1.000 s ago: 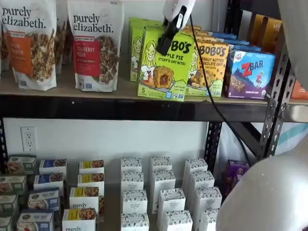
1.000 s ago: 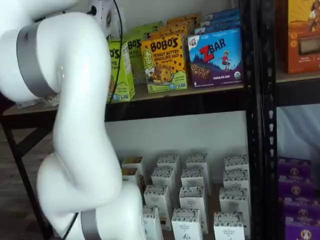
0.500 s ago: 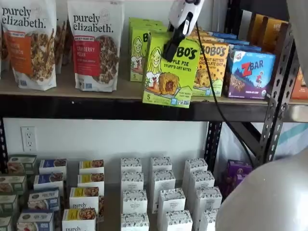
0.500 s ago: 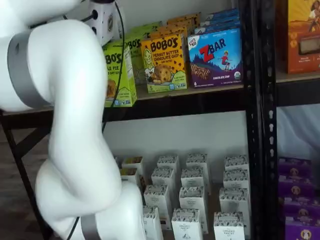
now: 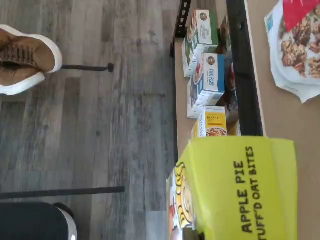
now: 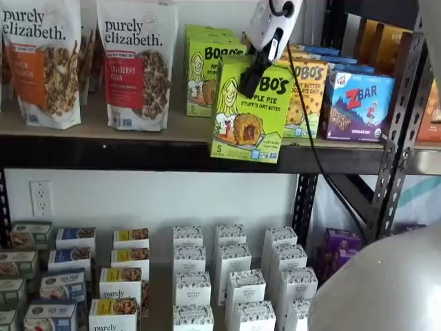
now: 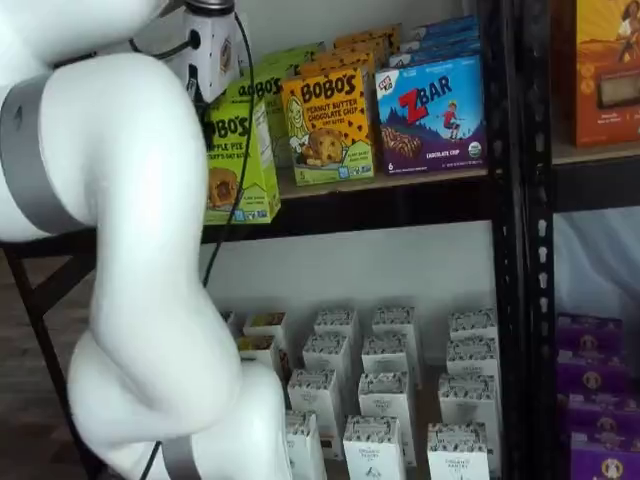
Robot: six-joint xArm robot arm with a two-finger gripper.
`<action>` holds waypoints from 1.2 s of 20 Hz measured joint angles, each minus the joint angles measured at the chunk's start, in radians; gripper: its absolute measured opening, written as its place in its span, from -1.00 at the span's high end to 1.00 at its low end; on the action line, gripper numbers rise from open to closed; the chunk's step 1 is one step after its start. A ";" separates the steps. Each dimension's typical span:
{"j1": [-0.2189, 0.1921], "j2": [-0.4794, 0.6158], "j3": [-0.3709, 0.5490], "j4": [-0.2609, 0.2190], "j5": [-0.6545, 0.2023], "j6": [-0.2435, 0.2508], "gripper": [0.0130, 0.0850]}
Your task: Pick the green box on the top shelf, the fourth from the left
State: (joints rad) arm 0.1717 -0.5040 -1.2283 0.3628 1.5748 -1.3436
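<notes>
Over the last second I've drawn the green box (image 6: 248, 110), with my pincer (image 6: 251, 81) clamped on its top, out past the front edge of the top shelf (image 6: 138, 153), so the pick looks nearly complete.

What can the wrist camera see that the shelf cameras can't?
Only the wrist view shows the grey wood floor and a brown shoe, plus the box's top from above. Only the shelf views show the tool shut on the green box, and the ZBar box. Both show the green box out in front of the top shelf.
</notes>
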 joint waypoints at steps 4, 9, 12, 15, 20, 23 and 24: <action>-0.010 -0.017 0.026 0.000 -0.006 -0.013 0.56; -0.030 -0.041 0.059 -0.002 -0.010 -0.034 0.56; -0.043 -0.056 0.078 -0.008 -0.013 -0.049 0.56; -0.059 -0.071 0.099 -0.016 -0.015 -0.066 0.56; -0.089 -0.101 0.144 -0.029 -0.021 -0.101 0.56; -0.108 -0.113 0.163 -0.032 -0.021 -0.121 0.56; -0.113 -0.116 0.168 -0.033 -0.021 -0.127 0.56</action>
State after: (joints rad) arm 0.0590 -0.6198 -1.0600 0.3296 1.5541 -1.4703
